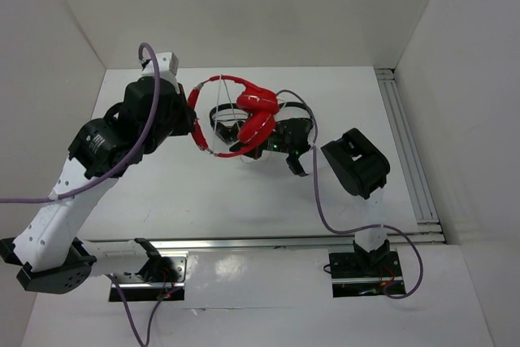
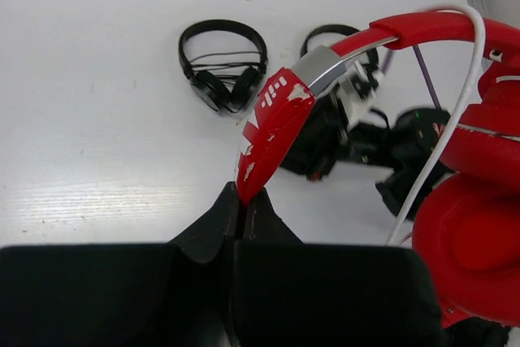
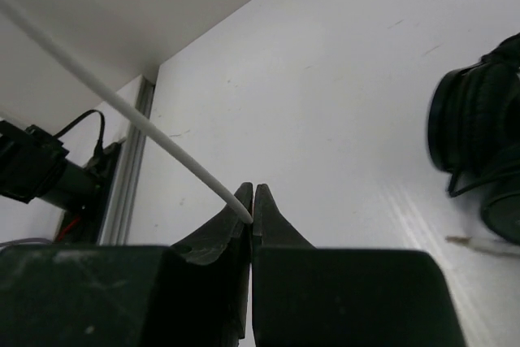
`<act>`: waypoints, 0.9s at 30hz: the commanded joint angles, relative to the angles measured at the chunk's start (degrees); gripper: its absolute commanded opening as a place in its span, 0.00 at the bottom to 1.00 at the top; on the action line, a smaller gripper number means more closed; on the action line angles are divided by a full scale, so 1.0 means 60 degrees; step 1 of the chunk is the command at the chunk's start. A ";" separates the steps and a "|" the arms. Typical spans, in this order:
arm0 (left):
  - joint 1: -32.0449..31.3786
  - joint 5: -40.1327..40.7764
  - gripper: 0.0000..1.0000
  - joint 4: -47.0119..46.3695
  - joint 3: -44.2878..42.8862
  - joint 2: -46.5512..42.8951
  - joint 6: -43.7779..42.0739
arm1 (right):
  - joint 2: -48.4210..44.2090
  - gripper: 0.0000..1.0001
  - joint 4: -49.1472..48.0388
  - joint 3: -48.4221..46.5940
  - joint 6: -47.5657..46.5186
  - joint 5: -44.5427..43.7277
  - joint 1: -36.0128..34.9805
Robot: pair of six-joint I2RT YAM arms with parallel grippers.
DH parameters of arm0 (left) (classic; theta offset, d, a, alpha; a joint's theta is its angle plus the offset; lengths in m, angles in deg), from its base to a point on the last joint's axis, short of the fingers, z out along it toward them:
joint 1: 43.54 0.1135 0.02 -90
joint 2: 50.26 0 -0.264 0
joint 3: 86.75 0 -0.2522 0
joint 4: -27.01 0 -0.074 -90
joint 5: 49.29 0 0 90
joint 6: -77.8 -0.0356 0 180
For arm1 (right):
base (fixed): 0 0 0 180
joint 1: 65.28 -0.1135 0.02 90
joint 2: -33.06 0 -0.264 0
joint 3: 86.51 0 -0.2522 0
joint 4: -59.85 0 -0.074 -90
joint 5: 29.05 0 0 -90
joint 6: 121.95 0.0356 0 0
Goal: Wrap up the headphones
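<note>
Left gripper (image 2: 242, 201) is clamped on the red headphones (image 1: 256, 115) by the headband (image 2: 272, 123) and right gripper (image 3: 252, 205) pinches the white cable (image 3: 122, 103) taut, so the wrapping looks underway but not finished.

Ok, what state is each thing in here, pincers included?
left pincer: shut on the headband of the red headphones.
right pincer: shut on the white cable.
red headphones: held above the table.
white cable: straight at the grip.
black headphones: lying on the table, untouched.
</note>
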 commanded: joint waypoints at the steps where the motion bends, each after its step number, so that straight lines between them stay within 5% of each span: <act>1: 0.0386 0.1247 0.00 -0.1533 -0.0431 0.0237 0.0907 | -0.1070 0.00 -0.0782 0.0912 -0.0462 -0.0230 -0.0472; 12: 0.3345 -0.0203 0.00 -0.1827 -0.1852 0.3050 0.1668 | -0.3386 0.00 0.2176 0.2015 -0.2615 -0.0627 -0.1629; 20: 0.3889 0.0354 0.00 -0.2017 -0.1222 0.3709 0.2123 | -0.3475 0.00 0.3318 0.1151 -0.2894 0.0953 -0.2171; 27: 0.4299 -0.0451 0.00 -0.2017 -0.1120 0.3988 0.2563 | -0.2920 0.00 0.4374 0.0214 -0.3363 0.1146 -0.2773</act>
